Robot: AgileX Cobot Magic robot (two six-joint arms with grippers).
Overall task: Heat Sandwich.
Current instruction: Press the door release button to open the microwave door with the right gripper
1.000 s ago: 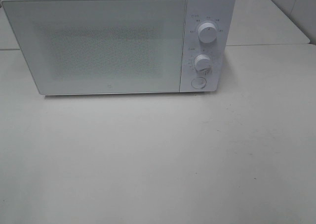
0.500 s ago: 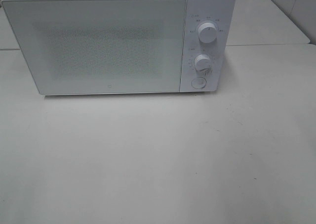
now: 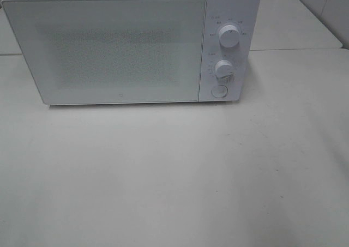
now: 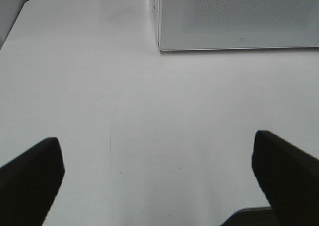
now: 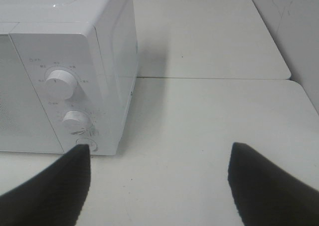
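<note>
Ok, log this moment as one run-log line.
white box-shaped microwave: shut | sandwich: not visible | left gripper: open, empty | right gripper: open, empty | both over white table

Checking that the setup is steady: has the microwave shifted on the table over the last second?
No. The microwave keeps its place against the table seam behind it in the high view.

High cam: front-on, looking down at white boxy microwave oven (image 3: 120,50), mid-range. Left wrist: low, facing its front's bottom corner. Right wrist: close on its round white knobs (image 5: 60,84). All three share the oven.
</note>
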